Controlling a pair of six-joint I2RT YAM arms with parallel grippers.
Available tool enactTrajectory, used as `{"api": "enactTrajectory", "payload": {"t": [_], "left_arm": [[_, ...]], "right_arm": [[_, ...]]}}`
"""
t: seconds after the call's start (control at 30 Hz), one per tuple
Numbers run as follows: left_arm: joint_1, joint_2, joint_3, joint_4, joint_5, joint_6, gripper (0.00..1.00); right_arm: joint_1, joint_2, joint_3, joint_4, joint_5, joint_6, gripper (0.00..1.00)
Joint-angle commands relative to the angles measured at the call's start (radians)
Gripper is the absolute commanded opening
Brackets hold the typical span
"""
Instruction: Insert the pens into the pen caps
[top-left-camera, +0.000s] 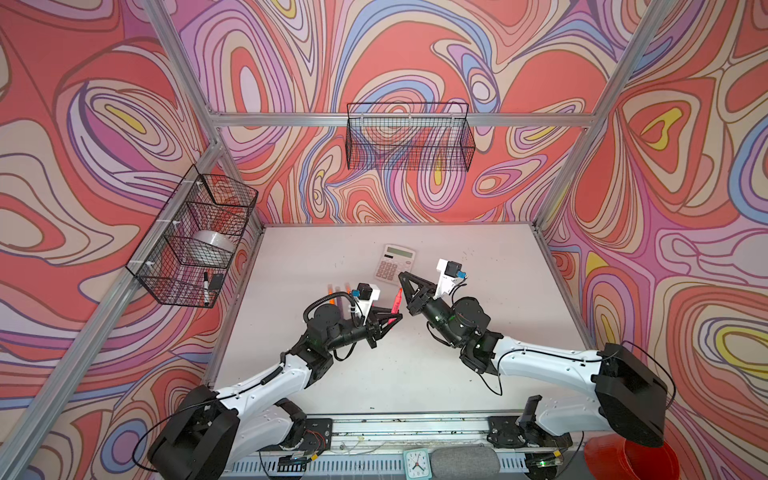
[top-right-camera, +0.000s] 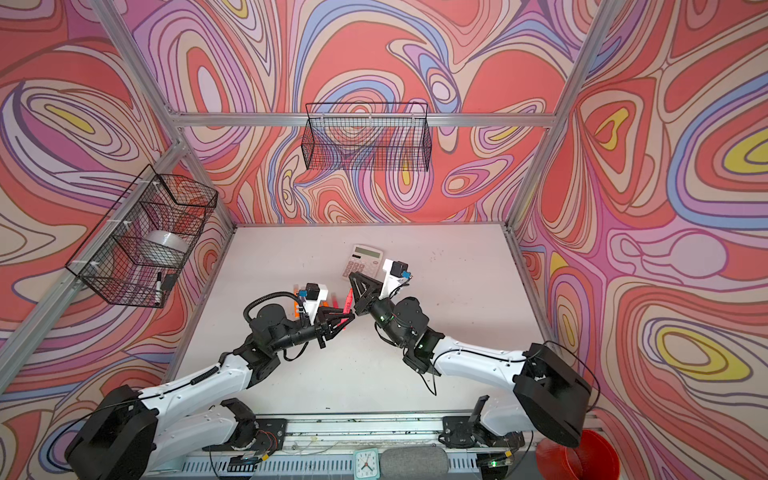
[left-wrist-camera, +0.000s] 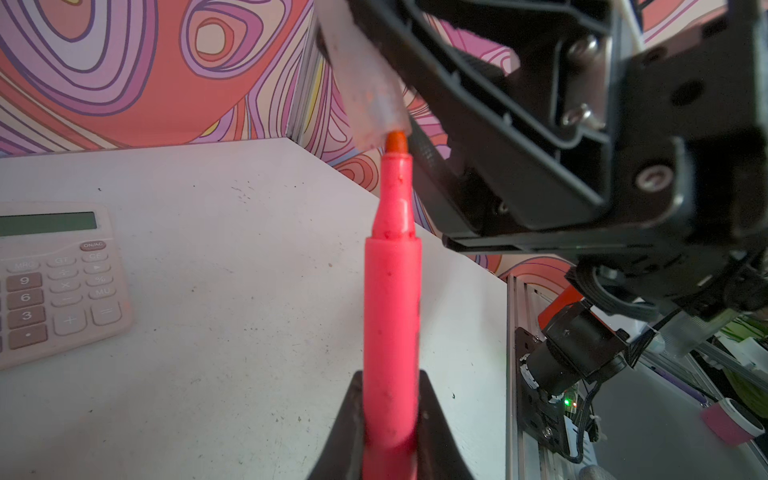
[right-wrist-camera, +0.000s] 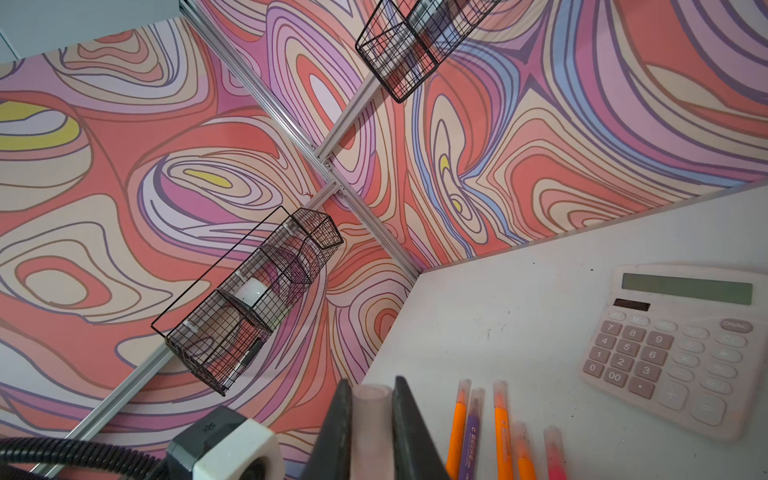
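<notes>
My left gripper (left-wrist-camera: 390, 386) is shut on a pink-red pen (left-wrist-camera: 390, 311), whose orange tip points at the mouth of a translucent pen cap (left-wrist-camera: 365, 91). The tip just touches the cap's rim. That cap (right-wrist-camera: 372, 419) sits pinched in my shut right gripper (right-wrist-camera: 372, 390). In both top views the two grippers (top-left-camera: 397, 318) (top-left-camera: 402, 277) meet over the middle of the table with the pen (top-left-camera: 396, 301) (top-right-camera: 348, 301) between them. Several capped pens, orange (right-wrist-camera: 457, 428) and purple (right-wrist-camera: 471, 432), lie side by side on the table.
A pink calculator (top-left-camera: 395, 264) (right-wrist-camera: 681, 345) lies just behind the grippers. A wire basket (top-left-camera: 191, 237) on the left wall holds a tape roll and a black-capped marker (top-left-camera: 206, 286). Another basket (top-left-camera: 409, 137) hangs on the back wall. A clock (top-left-camera: 417, 463) stands at the front edge.
</notes>
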Motion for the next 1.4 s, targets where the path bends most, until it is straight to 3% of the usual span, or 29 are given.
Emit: {"api": "enactTrajectory", "payload": {"t": [0.0, 0.47, 0.67, 0.77, 0.83, 0.93, 1.13, 1.37], "left_arm": [[-0.001, -0.012, -0.004, 0.04, 0.002, -0.002, 0.0], [-0.001, -0.006, -0.031, 0.117, 0.004, -0.044, 0.0], [-0.001, -0.006, -0.038, 0.15, 0.026, -0.053, 0.0], [-0.001, -0.002, -0.04, 0.172, 0.042, -0.059, 0.0], [-0.001, -0.005, -0.044, 0.177, 0.046, -0.056, 0.0], [-0.001, -0.011, -0.049, 0.175, 0.038, -0.051, 0.0], [-0.001, -0.022, -0.054, 0.174, 0.031, -0.046, 0.0], [-0.001, -0.02, -0.051, 0.163, 0.036, -0.037, 0.0]], "right_arm": [[0.007, 0.007, -0.012, 0.011, -0.02, 0.01, 0.0], [0.046, -0.003, -0.082, 0.044, -0.017, 0.0, 0.0], [0.109, -0.01, -0.095, 0.024, 0.01, -0.067, 0.09], [0.115, -0.023, -0.103, 0.008, 0.017, -0.078, 0.21], [0.116, -0.043, -0.119, 0.003, 0.038, -0.083, 0.38], [0.116, -0.081, -0.136, -0.033, 0.076, -0.088, 0.57], [0.116, -0.193, -0.168, -0.114, 0.12, -0.115, 0.64], [0.115, -0.258, -0.091, -0.251, 0.058, -0.179, 0.75]]}}
